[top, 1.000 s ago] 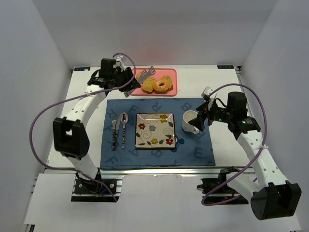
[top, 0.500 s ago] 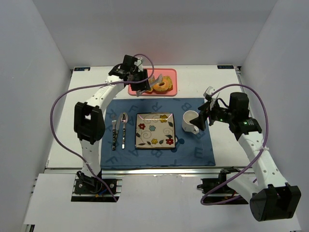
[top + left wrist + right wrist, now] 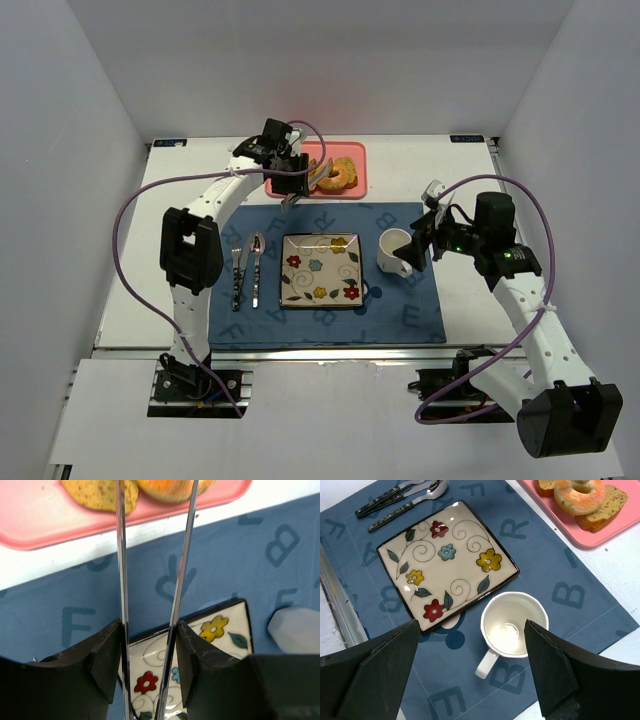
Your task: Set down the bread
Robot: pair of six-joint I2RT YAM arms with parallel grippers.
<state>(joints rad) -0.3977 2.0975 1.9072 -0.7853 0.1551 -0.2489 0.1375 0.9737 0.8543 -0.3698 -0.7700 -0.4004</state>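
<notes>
Left wrist footage shows the left gripper (image 3: pixel 148 630) clamped on metal tongs (image 3: pixel 122 555), their blades aimed at the bread (image 3: pixel 102 492), which lies on the pink tray (image 3: pixel 45 527) beyond the placemat (image 3: pixel 75 595). The right gripper (image 3: pixel 471 625) is held wide open over the cup (image 3: pixel 512 625). The pieces are judged light, soft and crushable. The glazed ring (image 3: pixel 570 505) is likely slippery and is best pinched gently across its sides.
</notes>
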